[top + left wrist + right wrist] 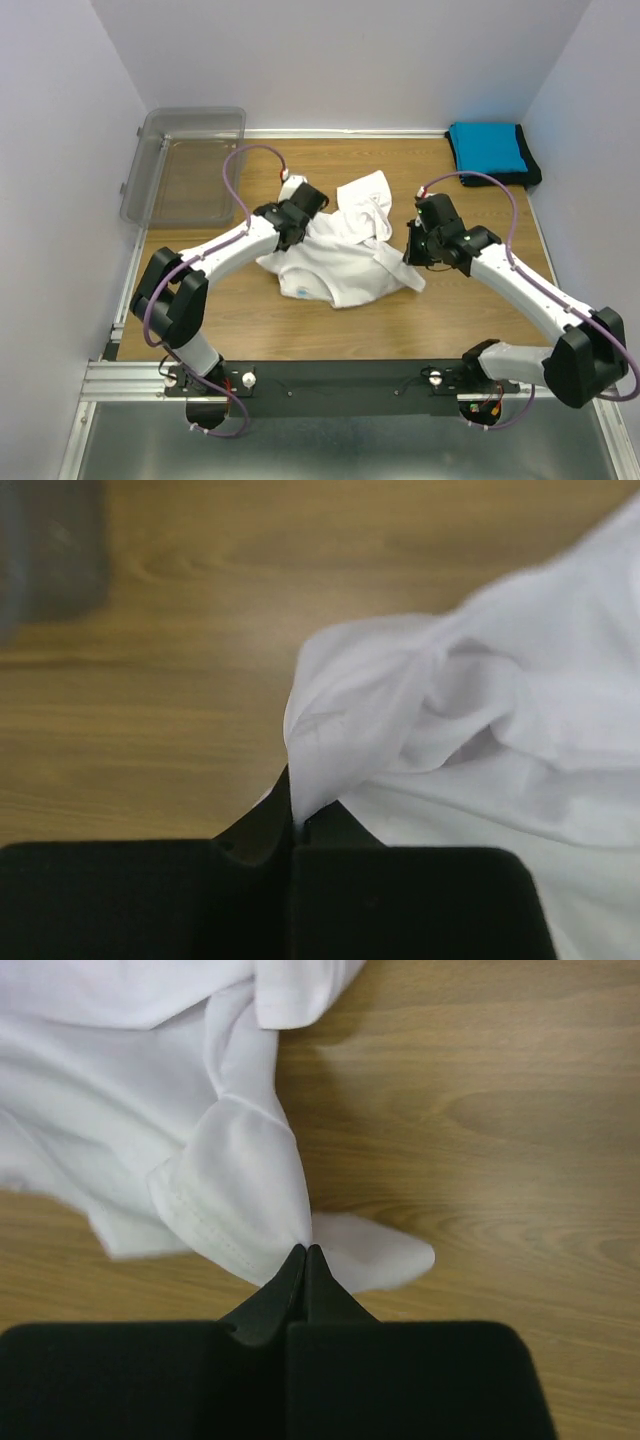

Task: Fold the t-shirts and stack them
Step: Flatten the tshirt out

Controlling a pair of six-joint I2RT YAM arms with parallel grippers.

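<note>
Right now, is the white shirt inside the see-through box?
No, the white shirt lies crumpled on the wooden table, apart from the clear bin.

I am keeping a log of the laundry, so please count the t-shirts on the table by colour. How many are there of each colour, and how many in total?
white t-shirt: 1
bright blue t-shirt: 1
black t-shirt: 1
Total: 3
</note>
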